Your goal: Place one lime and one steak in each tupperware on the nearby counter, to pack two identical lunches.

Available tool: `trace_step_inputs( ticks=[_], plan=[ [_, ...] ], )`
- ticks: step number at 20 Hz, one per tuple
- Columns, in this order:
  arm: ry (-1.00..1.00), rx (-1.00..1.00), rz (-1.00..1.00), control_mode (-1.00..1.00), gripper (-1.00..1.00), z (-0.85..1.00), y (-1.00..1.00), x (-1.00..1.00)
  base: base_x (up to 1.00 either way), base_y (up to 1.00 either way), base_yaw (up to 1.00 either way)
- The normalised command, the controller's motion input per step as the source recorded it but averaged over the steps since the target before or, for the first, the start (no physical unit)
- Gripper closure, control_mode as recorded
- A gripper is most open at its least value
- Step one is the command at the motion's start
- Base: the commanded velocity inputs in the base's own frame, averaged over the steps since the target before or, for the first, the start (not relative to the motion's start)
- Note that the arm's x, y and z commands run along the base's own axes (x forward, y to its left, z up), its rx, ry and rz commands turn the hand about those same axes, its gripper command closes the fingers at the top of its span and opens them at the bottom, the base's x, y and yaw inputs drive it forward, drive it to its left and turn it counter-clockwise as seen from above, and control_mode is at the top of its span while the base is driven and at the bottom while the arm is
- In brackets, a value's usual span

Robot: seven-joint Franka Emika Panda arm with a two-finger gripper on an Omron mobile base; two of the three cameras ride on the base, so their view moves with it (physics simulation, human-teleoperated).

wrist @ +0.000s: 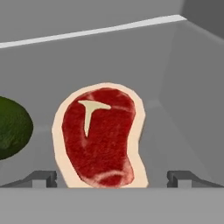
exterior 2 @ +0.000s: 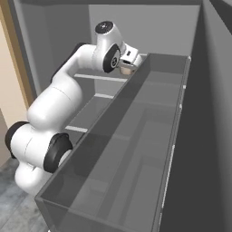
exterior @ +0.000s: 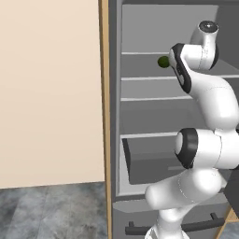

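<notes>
The steak [wrist: 99,136], red with a pale rim, lies on a grey fridge shelf [wrist: 175,131], right in front of the hand. The fingers [wrist: 113,178] are spread wide and hold nothing, one tip on each side of the steak. A dark green lime [wrist: 12,127] sits just beside the steak.

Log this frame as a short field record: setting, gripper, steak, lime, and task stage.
setting: open fridge with grey shelves, arm reaching inside
gripper: gripper open, one fingertip on each side of the steak, nothing held
steak: pale-rimmed steak with red centre, lying on a shelf directly ahead of the hand
lime: dark green lime beside the steak, apart from it
task stage: steak not yet grasped; no tupperware in view
</notes>
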Motion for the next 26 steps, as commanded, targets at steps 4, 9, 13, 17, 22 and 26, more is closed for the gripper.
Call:
trace_step_inputs(
  ticks=[4,9,13,17,22,26],
  plan=[
    [0.00,0.00,0.00,-1.00,-1.00,0.00,0.00,0.00,0.00,0.00,0.00],
    [0.00,0.01,0.00,-1.00,-1.00,-0.03,0.00,-0.02,0.00,0.00,0.00],
    [0.00,0.00,0.00,-1.00,-1.00,-0.10,0.00,-0.05,0.00,0.00,0.00],
    [0.00,0.00,0.00,-1.00,-1.00,-0.17,0.00,0.00,0.00,0.00,0.00],
    [0.00,0.00,0.00,-1.00,-1.00,-0.01,0.00,0.36,0.00,0.00,0.00],
    [0.00,0.00,0.00,-1.00,-1.00,0.00,0.00,0.34,0.00,0.00,0.00]
  ],
)
